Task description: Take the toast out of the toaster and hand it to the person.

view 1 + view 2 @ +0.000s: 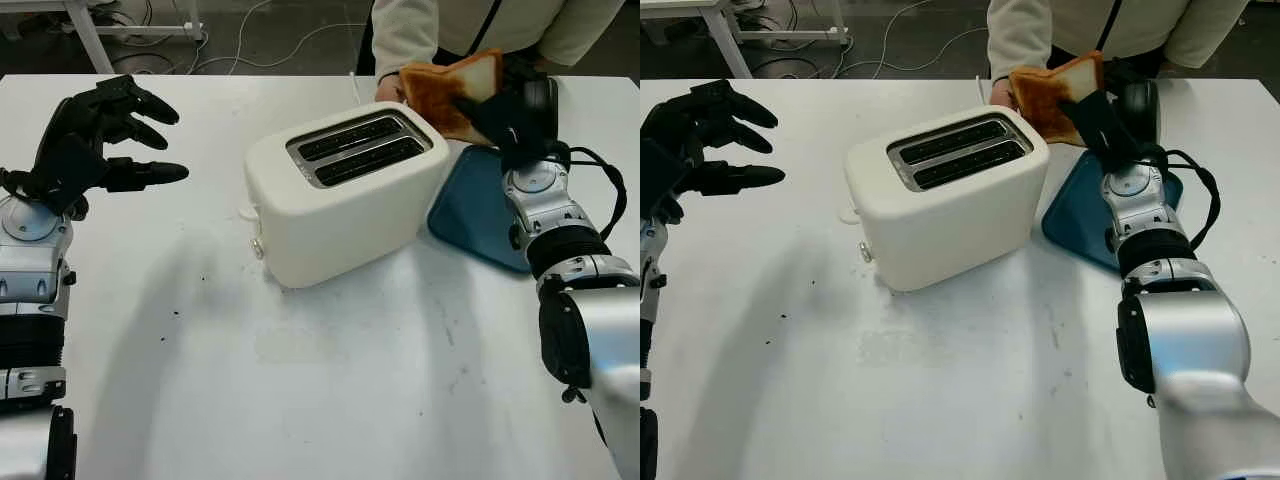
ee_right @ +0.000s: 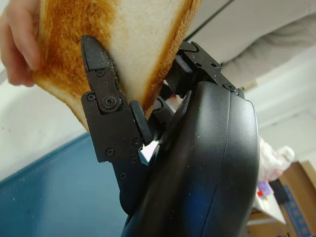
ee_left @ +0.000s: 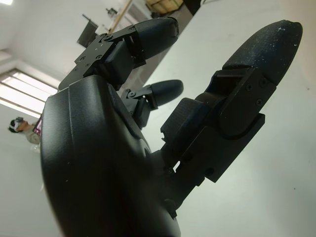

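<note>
Right robot hand [image 1: 510, 115] grips the toast [image 1: 450, 90], person's hand [image 2: 19, 44] touching it.

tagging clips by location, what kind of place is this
Probably a robot lab or test room staged as a kitchen, not a home: a toaster sits on a bare white table, cables trail across the floor, and the right hand holds toast.

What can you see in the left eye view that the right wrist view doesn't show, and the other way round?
The left eye view alone shows the white toaster with both slots empty, the white table and the open left hand raised over the table's left side. The right wrist view alone shows close up how one finger presses on the toast's face. Both share the toast, the right hand holding it, the person's hand at its edge, and the blue tray.
</note>
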